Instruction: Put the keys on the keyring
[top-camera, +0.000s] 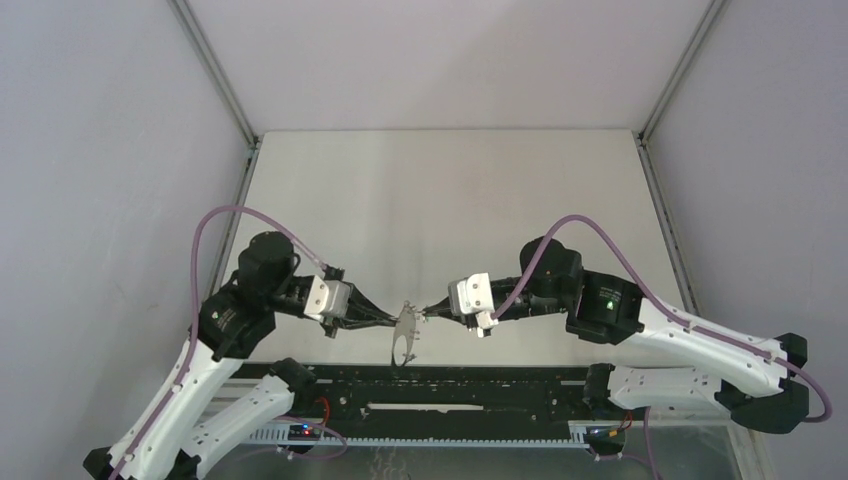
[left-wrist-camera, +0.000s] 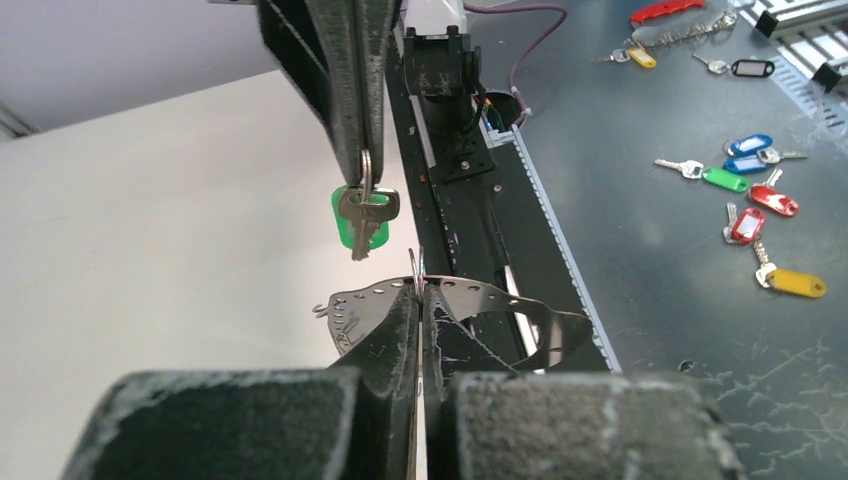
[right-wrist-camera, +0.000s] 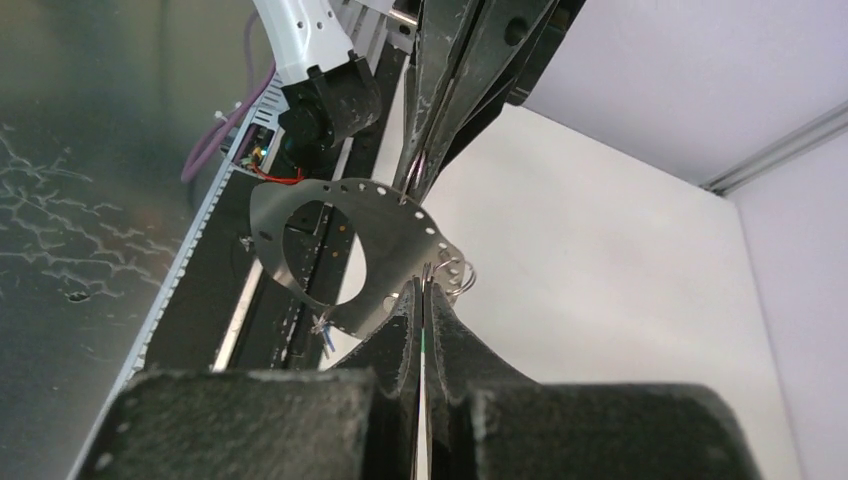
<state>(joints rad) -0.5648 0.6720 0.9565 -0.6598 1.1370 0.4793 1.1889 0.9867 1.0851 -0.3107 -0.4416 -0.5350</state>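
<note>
Pale grey walls (top-camera: 100, 150) box in a white surface (top-camera: 450, 200), and both arms reach inward to meet above its near edge, over the black rail (top-camera: 450, 385) between their bases. Between them hangs the keyring (top-camera: 404, 335), a thin grey metal band pierced with small holes around its rim, held in the air and standing roughly on edge. The left fingers (left-wrist-camera: 385, 340) are closed tight on the ring's rim, pinching it beside a small wire loop (left-wrist-camera: 415, 265) that stands up just past their tips. The right fingers (right-wrist-camera: 395, 340) are also pressed together, gripping the green-headed key (left-wrist-camera: 360, 215). Seen from the left wrist, the key's silver blade points downward, just above the ring's rim and apart from it. From the right wrist only a thin green sliver shows between those fingers, with a few more wire loops at the ring's edge right by their tips. Off to the side, on a dark floor (left-wrist-camera: 650, 250), lie spare keys with coloured tags (left-wrist-camera: 760, 200).
</note>
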